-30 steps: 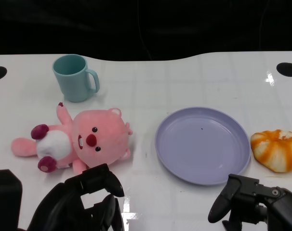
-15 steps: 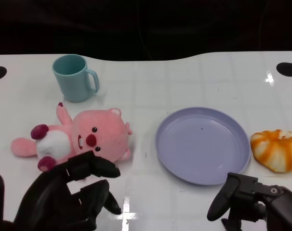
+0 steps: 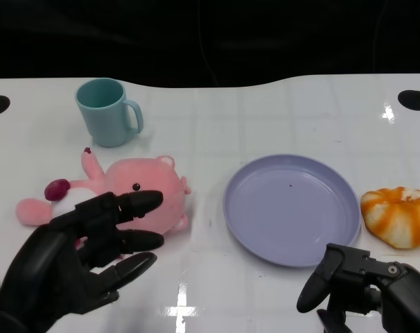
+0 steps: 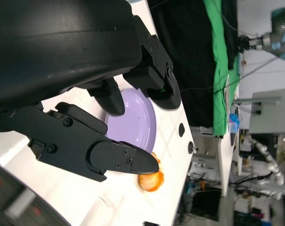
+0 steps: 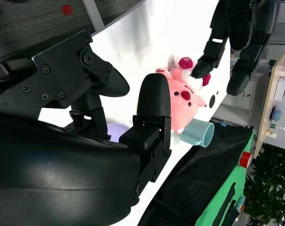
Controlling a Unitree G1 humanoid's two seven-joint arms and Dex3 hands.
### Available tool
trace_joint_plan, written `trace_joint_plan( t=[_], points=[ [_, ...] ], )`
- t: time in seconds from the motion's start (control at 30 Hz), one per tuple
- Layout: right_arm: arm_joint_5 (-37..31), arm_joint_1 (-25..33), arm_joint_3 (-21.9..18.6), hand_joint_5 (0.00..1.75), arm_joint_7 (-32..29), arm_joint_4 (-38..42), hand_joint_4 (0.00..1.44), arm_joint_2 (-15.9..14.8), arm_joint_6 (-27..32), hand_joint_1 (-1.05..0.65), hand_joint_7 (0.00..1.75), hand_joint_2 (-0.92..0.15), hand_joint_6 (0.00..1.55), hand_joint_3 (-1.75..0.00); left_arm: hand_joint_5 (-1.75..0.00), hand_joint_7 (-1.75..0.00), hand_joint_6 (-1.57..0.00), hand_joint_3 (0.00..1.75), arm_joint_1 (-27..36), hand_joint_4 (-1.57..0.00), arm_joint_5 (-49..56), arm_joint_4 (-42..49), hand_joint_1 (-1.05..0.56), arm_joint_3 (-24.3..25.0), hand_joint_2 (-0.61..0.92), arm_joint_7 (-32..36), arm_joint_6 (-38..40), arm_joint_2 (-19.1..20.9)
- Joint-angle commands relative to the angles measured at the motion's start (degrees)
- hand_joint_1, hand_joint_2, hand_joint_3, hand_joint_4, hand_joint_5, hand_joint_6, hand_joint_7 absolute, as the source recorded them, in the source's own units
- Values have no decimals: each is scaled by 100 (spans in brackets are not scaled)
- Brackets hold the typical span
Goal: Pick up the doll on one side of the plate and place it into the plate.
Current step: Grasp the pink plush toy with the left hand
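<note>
A pink plush doll [image 3: 144, 191] with a white belly lies on its back left of the lavender plate [image 3: 290, 208]. The right wrist view also shows the doll [image 5: 182, 101]. My left hand [image 3: 78, 260] hovers over the doll's lower body with fingers spread, holding nothing, and hides one of the doll's feet. In the left wrist view the plate [image 4: 135, 127] shows past that hand's fingers [image 4: 114, 157]. My right hand [image 3: 362, 291] hovers at the front right, near the plate's front rim, fingers apart and empty.
A teal mug [image 3: 107, 111] stands behind the doll. An orange-and-white striped plush pumpkin [image 3: 398, 216] lies right of the plate. Black round holes [image 3: 413, 100] mark the white table's back corners. A dark backdrop runs behind the table.
My left hand has risen and reached forward over the doll, its fingers spreading wider and covering one of the doll's feet and part of its belly. The right hand has barely moved.
</note>
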Motion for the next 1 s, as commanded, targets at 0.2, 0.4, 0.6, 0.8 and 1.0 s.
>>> trace_joint_plan(
  t=[0.2,0.4,0.6,0.8,1.0],
  points=[
    [39,-23,36,166,-16,50,64,10,-19,-11,137,-59,57,-105,-65,-1,-36,15,-438,-11,1541,395,-68,42,92,-154,-1245,784],
    [24,-23,61,166,-21,55,64,12,-37,-11,136,-60,56,-105,-61,0,-29,15,-731,-1,2992,459,-69,-68,92,26,-1545,1349],
    [21,-23,63,166,-28,46,64,5,-13,-12,136,-59,57,-105,-48,0,-25,9,-951,0,4083,575,-68,-161,92,55,-1602,1673],
    [61,-17,43,165,-22,26,64,6,25,-10,135,-60,57,-105,-33,0,-19,6,-1344,0,5444,605,-71,-488,92,-56,-1212,1962],
    [34,-15,53,166,-25,20,63,-7,37,-10,135,-61,57,-104,-28,0,-10,6,-1822,-1,6364,955,-71,-961,92,-272,-835,2079]
  ],
)
